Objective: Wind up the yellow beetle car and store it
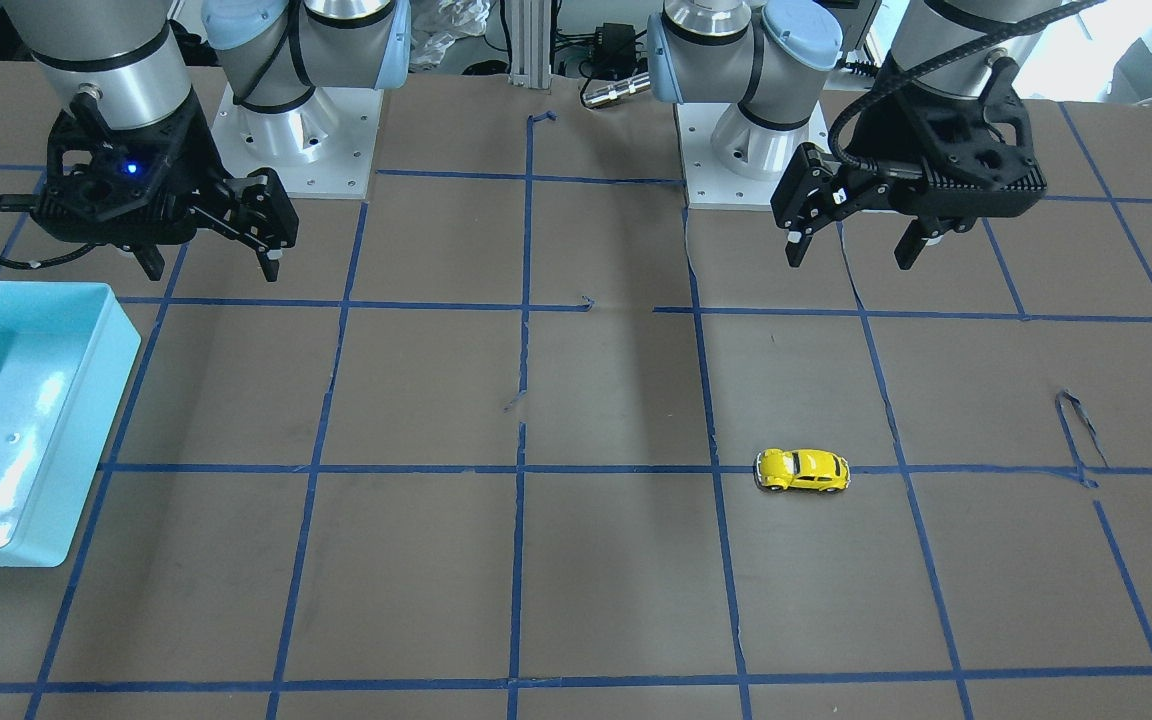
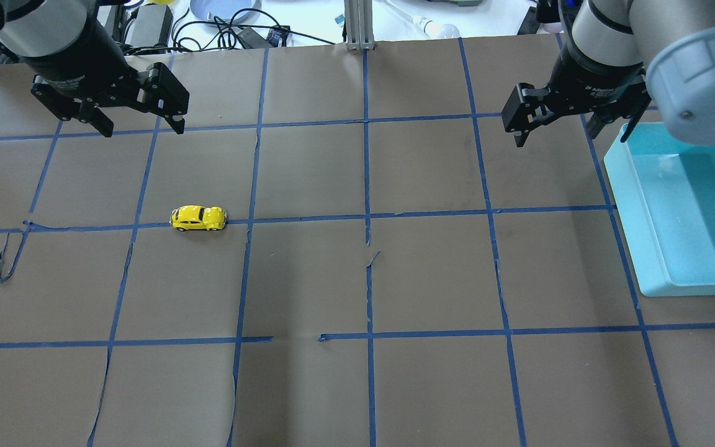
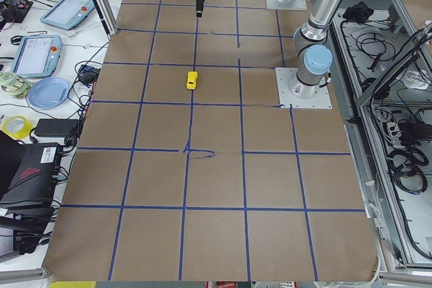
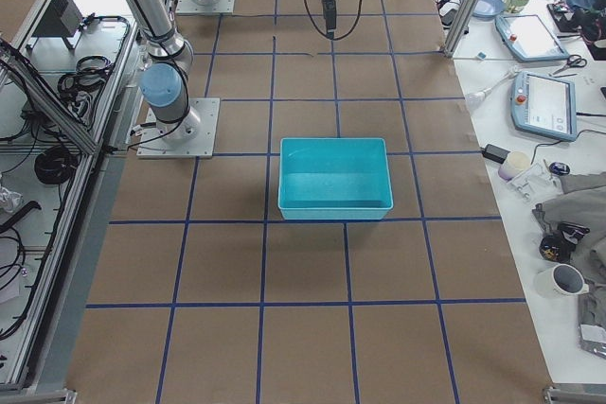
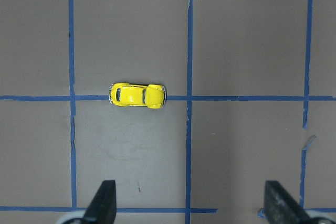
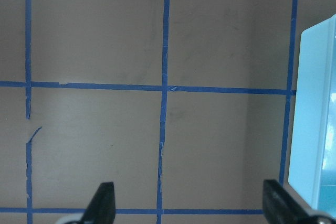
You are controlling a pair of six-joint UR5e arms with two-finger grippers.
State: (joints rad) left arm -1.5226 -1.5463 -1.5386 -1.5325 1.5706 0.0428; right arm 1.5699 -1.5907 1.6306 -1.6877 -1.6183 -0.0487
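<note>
**A:** Which way does the yellow beetle car (image 2: 199,218) point?

**B:** Its long axis runs along a blue tape line (image 2: 308,219), and the car sits directly on that line, on the robot's left half of the counter (image 2: 432,279). The rounded bonnet seems to face the robot's right, toward the turquoise bin (image 2: 692,288), which is well apart from it.

**A:** And the surface?

**B:** It is brown paper, and the tape makes a grid of squares on it. Some strips are peeled or crooked.

**A:** The claws?

**B:** Farther back, both hang above the counter. The left claw (image 2: 144,130) is spread and holds nothing. The right claw (image 2: 556,136) is spread too, also with nothing in it, near the bin's far corner.

**A:** Any writing?

**B:** There are white letters on both claw bodies, too small to read. Behind the counter's far edge lie black cables (image 2: 221,28).
</note>
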